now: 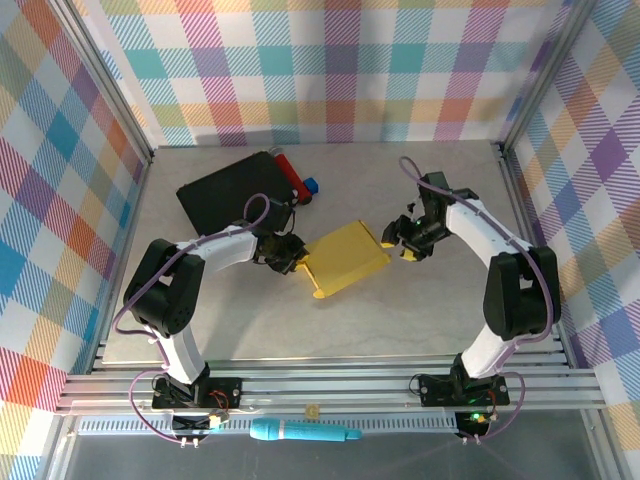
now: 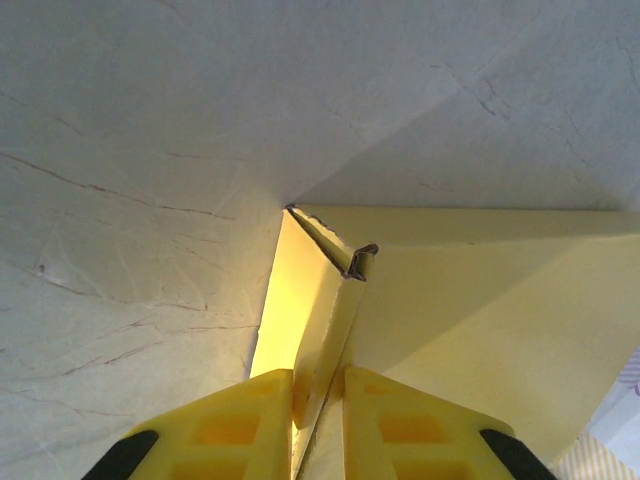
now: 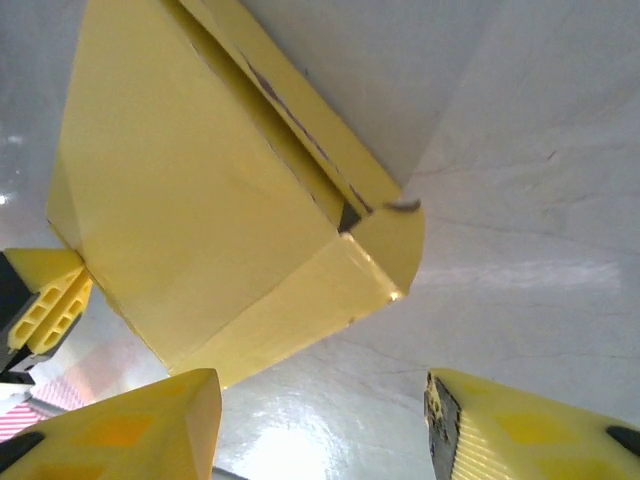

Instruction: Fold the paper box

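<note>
One paper box of thin yellow cardboard lies partly folded near the middle of the pale grey table, its long sides running diagonally between the two arms. In the left wrist view, the paper box has a narrow flap standing on edge from its left end. The left gripper is pinched on that flap, with its yellow fingers pressed against either face. From above, the left gripper sits at the box's left end.

The right gripper is just beside the box's right end. In the right wrist view, the right gripper has its yellow fingers spread wide, with bare table between them. The box is just beyond the fingertips, one folded corner pointing right.

Behind the left arm lies a black rectangular case, with a red cylindrical object and a small blue block just beside its right edge.
</note>
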### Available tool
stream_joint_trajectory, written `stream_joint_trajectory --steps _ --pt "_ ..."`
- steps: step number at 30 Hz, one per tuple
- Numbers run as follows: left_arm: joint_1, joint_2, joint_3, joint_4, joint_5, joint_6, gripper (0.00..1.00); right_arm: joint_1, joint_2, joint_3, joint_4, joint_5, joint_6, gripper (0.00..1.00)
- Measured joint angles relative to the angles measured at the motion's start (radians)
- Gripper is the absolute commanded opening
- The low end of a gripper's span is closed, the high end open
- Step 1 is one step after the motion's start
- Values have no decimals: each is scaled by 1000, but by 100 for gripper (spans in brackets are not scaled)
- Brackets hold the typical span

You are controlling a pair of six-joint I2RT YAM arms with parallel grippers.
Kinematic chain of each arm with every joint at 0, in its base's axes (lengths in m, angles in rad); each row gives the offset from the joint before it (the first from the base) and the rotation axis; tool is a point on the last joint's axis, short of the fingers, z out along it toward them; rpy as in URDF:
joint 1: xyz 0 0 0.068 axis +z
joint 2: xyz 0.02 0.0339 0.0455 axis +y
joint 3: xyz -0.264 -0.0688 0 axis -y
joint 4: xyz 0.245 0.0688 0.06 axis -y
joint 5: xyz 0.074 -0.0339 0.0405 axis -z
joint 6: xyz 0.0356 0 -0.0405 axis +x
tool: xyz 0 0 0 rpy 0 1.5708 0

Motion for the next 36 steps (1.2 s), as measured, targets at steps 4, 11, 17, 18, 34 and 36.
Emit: stream_joint_trajectory --steps 4,11,17,18,34,36 --pt "0 0 5 -11 -3 4 14 0 2 -121 99 -88 81 57" --pt "0 9 21 -31 -3 29 19 0 84 -175 226 -161 177 55" --pt "0 33 71 -94 -22 88 35 0 104 -170 203 -123 176 40" --pt "0 34 77 -105 -26 99 39 0 104 -168 193 -116 174 36" --pt "-12 -19 89 -110 17 136 47 -4 31 41 36 -94 70 38" --pt "-19 -5 85 -106 17 135 45 -11 35 73 26 -92 60 38"
